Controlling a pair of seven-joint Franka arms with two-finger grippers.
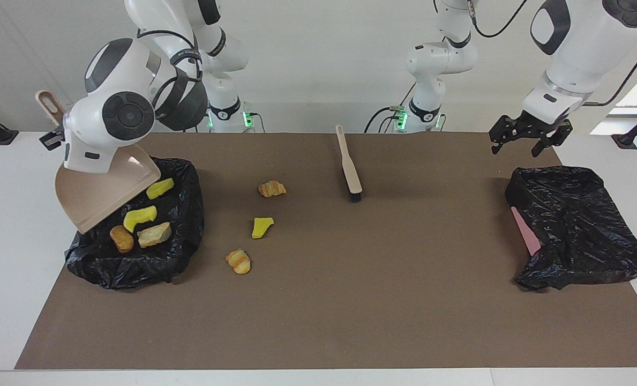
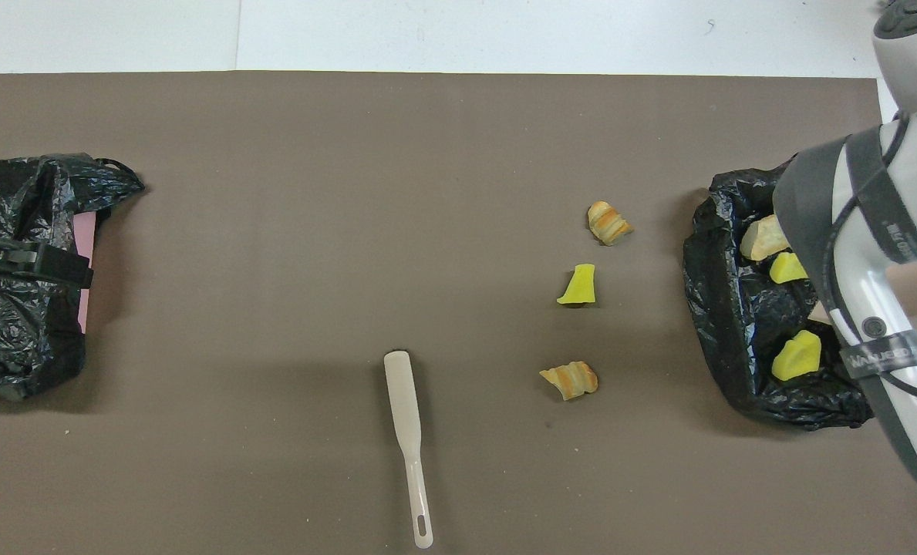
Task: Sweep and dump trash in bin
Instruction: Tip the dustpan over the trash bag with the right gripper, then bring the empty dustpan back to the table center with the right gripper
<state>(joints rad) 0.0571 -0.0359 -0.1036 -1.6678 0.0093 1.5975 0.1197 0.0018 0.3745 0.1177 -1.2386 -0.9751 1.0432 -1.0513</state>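
Observation:
My right gripper [image 1: 54,137] is shut on the handle of the beige dustpan [image 1: 101,188], which is tipped steeply over the black-lined bin [image 1: 185,214] at the right arm's end. The pan's face is bare. In the bin lie trash pieces: two yellow sponge bits [image 1: 139,215] [image 2: 795,355] and two bread chunks [image 1: 154,234]. On the mat beside the bin rest a croissant piece [image 1: 271,188], a yellow sponge scrap [image 1: 262,227] [image 2: 578,284] and another croissant piece [image 1: 238,261]. The brush [image 1: 350,169] [image 2: 408,432] lies loose mid-table. My left gripper [image 1: 515,151] hangs open, holding nothing.
A second crumpled black bag [image 1: 581,225] with a pink edge showing lies at the left arm's end, just under and beside the left gripper. The brown mat [image 1: 382,300] covers most of the white table.

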